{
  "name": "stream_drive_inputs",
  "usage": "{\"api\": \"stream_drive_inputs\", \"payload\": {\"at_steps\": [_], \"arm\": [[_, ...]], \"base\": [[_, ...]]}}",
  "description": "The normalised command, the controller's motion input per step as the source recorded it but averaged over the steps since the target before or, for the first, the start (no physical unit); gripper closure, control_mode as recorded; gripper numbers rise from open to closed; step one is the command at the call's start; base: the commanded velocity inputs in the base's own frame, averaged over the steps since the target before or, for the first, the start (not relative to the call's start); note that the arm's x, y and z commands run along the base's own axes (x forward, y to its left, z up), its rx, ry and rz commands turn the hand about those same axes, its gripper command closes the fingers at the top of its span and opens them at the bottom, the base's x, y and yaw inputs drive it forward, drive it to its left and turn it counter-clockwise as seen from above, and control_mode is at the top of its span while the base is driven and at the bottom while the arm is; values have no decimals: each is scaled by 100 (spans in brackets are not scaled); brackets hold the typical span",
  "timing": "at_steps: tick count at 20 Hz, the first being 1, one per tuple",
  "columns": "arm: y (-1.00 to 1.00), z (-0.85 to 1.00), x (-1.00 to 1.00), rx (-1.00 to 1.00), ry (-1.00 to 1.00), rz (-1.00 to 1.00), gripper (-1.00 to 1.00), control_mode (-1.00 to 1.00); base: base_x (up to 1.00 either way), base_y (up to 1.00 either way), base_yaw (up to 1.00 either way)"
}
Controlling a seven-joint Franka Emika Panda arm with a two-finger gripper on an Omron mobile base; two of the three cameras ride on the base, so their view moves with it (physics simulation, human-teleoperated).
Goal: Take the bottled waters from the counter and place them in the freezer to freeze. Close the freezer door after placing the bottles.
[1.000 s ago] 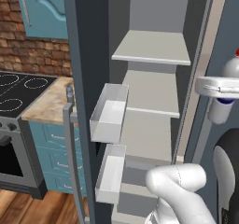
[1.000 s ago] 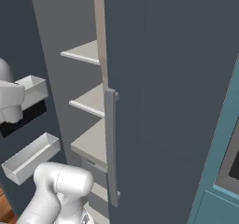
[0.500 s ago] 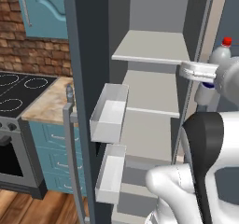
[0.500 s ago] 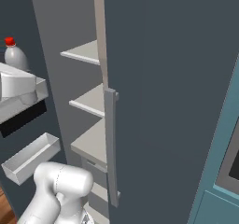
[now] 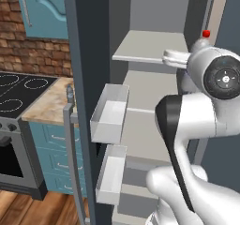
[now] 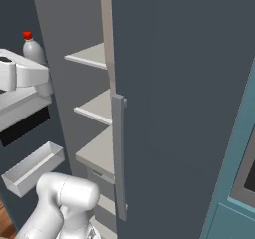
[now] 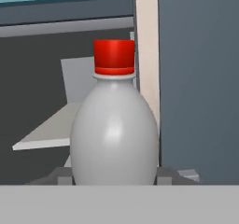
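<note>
Fingers (image 7: 114,174) grip the red-capped bottle (image 7: 114,134) — seemingly just outside the freezer (image 5: 150,46).

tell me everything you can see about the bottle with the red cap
The bottle is whitish, smooth plastic by its look, with a rounded shoulder narrowing to a white collar ring and a red screw cap. Its lower body is hidden, so no label shows. It stands upright, clamped in the gripper, held in the air in front of the open freezer at about its upper shelf, not resting on anything.
</note>
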Motion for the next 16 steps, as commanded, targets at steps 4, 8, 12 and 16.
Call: {"api": "stream_drive_inputs", "payload": {"at_steps": [4, 8, 12, 16], "arm": [[23, 10, 54, -2, 0, -7, 100, -100], [8, 17, 39, -7, -1, -1, 100, -100], [0, 5, 62, -3, 1, 0, 100, -100], [-2, 0, 59, 0, 0, 0, 100, -100]], "base": [[0, 0, 0], [0, 0, 0], [0, 0, 0], [0, 0, 0]]}}
